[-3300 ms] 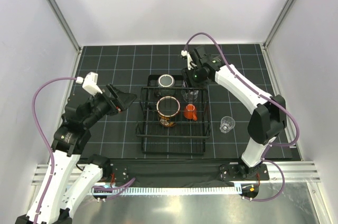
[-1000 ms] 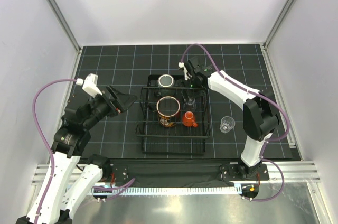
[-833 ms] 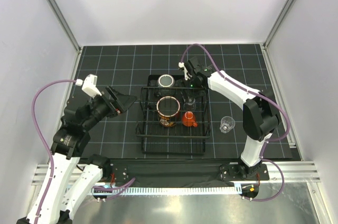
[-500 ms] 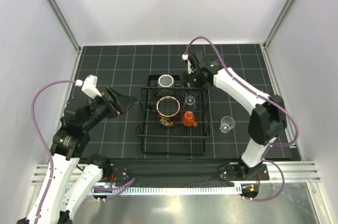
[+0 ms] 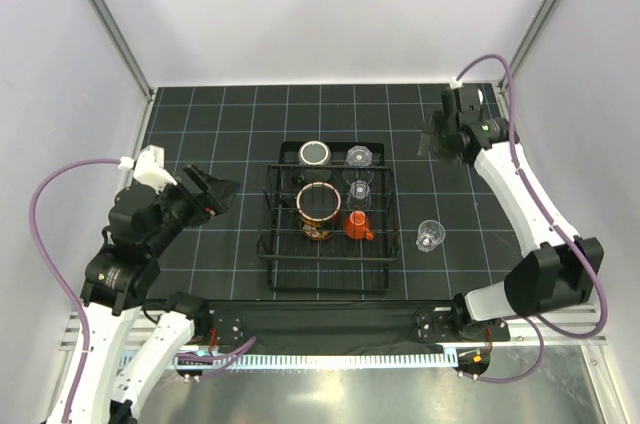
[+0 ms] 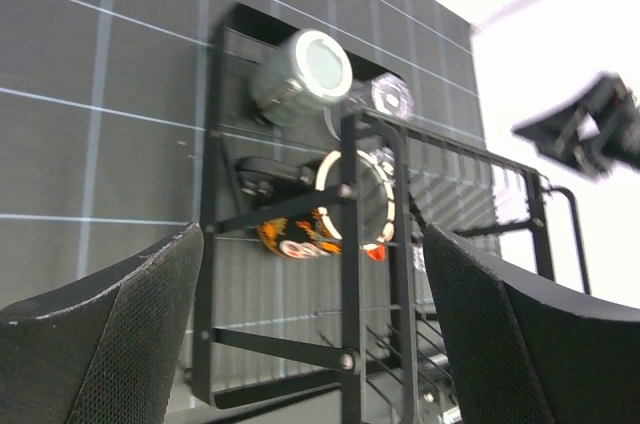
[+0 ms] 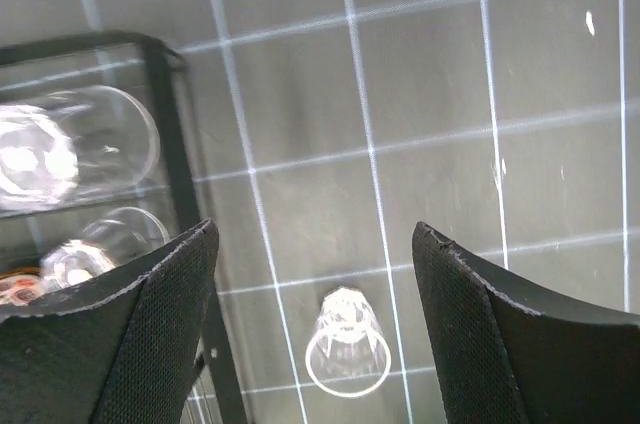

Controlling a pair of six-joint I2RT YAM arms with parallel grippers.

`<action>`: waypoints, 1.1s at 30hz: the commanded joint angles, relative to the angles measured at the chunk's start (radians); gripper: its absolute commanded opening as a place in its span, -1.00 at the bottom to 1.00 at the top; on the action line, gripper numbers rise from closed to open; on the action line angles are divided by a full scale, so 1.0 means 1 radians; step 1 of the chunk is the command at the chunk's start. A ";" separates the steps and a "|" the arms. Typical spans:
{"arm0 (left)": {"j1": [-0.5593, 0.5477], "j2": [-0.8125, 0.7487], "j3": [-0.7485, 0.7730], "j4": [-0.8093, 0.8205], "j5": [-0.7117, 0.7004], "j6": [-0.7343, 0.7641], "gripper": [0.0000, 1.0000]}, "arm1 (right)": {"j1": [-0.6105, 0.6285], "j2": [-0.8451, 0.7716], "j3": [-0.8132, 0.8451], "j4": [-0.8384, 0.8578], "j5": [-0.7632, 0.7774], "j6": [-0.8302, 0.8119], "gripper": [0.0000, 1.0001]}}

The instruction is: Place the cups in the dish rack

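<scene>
- The dish rack [image 5: 328, 254] sits in the middle of the black gridded table [image 5: 200, 124], and five cups are inside it.
- The large mug [image 5: 319, 206] stands upside down near the rack's centre, dark grey showing inside its pale ring; the small orange cup [image 5: 357, 225] is just beside it on the right — whether upright or tipped I cannot tell.
- At the rack's far end the grey-green cup [image 5: 314, 153] is on the left and a clear cup [image 5: 359, 156] on the right, with a second clear cup [image 5: 358, 191] just nearer, between that one and the orange cup.
- The third clear cup [image 5: 430, 235] is alone on the table, outside the rack and near its right side.
- The right gripper [image 7: 312, 226] hangs well above the table's far right part, fingers spread wide and empty — its wrist view looks down on the lone clear cup and the rack's far right corner.
- The left gripper [image 6: 312, 231] hovers left of the rack, pointing toward it, fingers likewise parted with nothing between them.
</scene>
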State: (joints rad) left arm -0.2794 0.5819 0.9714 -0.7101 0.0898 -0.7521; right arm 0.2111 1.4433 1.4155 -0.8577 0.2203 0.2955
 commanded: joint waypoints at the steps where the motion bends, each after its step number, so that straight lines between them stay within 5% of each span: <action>1: -0.001 -0.020 0.047 -0.048 -0.125 0.025 0.76 | -0.004 -0.070 -0.116 -0.015 0.048 0.102 0.57; 7: -0.001 -0.028 0.064 -0.057 -0.154 0.048 0.77 | -0.006 -0.178 -0.338 0.017 0.019 0.142 0.55; 19: 0.000 -0.034 0.075 -0.045 -0.110 0.086 0.78 | -0.006 -0.339 -0.472 -0.038 0.077 0.195 0.32; 33: -0.001 -0.030 0.105 -0.045 -0.052 0.117 0.77 | -0.004 -0.388 -0.553 -0.057 0.057 0.232 -0.24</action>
State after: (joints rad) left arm -0.2794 0.5575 1.0454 -0.7753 0.0097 -0.6659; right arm 0.2039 1.0870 0.8738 -0.9134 0.2764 0.5041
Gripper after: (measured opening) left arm 0.885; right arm 0.390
